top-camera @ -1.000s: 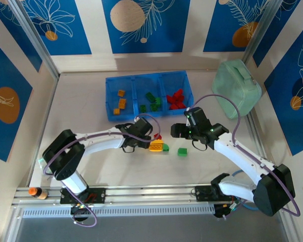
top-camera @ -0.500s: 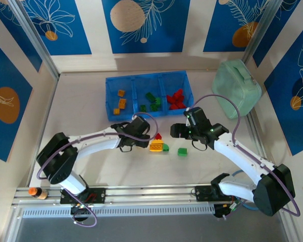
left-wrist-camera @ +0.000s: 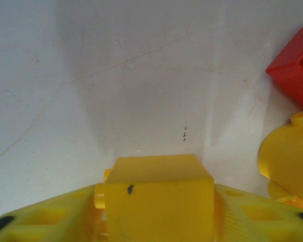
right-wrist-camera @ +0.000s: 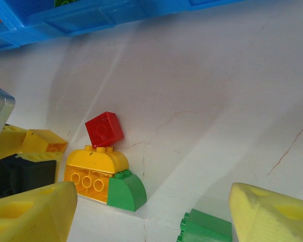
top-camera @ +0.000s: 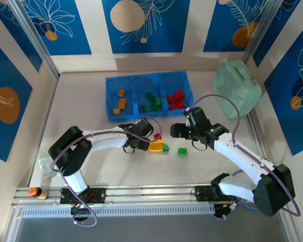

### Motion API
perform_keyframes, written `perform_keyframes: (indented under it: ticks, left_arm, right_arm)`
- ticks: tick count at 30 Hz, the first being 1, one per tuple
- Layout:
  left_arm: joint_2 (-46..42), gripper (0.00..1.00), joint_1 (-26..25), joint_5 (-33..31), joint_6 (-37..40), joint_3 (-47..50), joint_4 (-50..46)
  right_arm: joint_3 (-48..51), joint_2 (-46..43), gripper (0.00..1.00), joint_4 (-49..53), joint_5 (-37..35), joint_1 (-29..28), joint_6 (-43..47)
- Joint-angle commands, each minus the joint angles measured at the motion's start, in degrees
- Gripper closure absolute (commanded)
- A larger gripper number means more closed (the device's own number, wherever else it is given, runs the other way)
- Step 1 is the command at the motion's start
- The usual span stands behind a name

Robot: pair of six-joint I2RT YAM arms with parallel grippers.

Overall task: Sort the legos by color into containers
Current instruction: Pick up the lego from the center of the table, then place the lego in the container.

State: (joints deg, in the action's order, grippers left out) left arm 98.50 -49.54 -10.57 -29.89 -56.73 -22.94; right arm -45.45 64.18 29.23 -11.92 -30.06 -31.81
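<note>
Table (top-camera: 141, 166), pale and scuffed, carries a blue tray (top-camera: 111, 85) at its far side, with 3 compartments side by side: orange legos (top-camera: 121, 103) in the left, green legos (top-camera: 151, 100) in the middle, red legos (top-camera: 177, 100) in the right. A mint case (top-camera: 236, 88) sits to the tray's right, apart from it.

The 2 arms reach inward to the loose pieces in front of the tray. The left gripper (top-camera: 148, 141) is low at the table, and its wrist view shows the yellow fingers (left-wrist-camera: 40, 222) closing in on both sides of a small yellow brick (left-wrist-camera: 159, 194). The right gripper (right-wrist-camera: 152, 194) hangs with its jaws spread wide and nothing between them.

Just beside the left gripper lies a domed yellow brick (right-wrist-camera: 95, 171), with a curved green brick (right-wrist-camera: 125, 190) touching its right end. A red brick (right-wrist-camera: 104, 129) sits tilted on a corner against the domed brick's studs. A 2nd green brick (right-wrist-camera: 204, 228) lies apart to the right, on the table below the right gripper's open jaws.
</note>
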Motion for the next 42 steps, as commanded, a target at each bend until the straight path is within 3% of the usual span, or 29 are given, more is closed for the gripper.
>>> perform_keyframes:
  ticks: [1, 9, 18, 28, 30, 34, 38, 42]
  left_arm:
    - [0.77, 0.54, -0.14, -0.34, 0.18, -1.62, -0.38]
    - [-2.93, 0.63, 1.26, -4.35, 1.29, -2.64, -3.2]
    - [-10.78, 0.63, 15.63, -0.86, 3.74, -4.44, -2.5]
    - [0.59, 0.62, 25.36, 2.06, 7.89, -19.29, -4.97]
    - [2.93, 0.58, 26.11, 2.33, 8.33, -22.3, -6.0]
    - [7.25, 0.3, 26.38, 2.31, 8.18, -29.16, -11.4]
    - [5.16, 0.23, 25.29, 2.1, 8.35, -27.84, -9.17]
    - [1.43, 0.23, 23.77, 1.88, 8.07, -24.68, -7.82]
  right_arm:
    - [0.71, -0.48, 0.21, -0.43, 0.76, 0.01, -0.71]
    - [1.02, -0.91, 0.21, -0.48, 1.06, 0.09, -0.62]
    - [1.24, -0.81, 0.21, -0.91, 2.39, -0.13, -1.32]
    - [0.76, -1.65, 0.21, 0.36, 1.82, -0.87, -1.41]
    - [0.81, -2.19, 0.21, 0.82, 1.64, -0.96, -1.4]
    - [1.14, -2.92, 0.21, 1.44, 1.2, -0.96, -1.43]
    - [1.49, -2.97, 0.21, 0.89, 1.28, -0.96, -1.59]
    - [1.24, -2.18, 0.21, 0.34, 1.64, -1.04, -1.76]
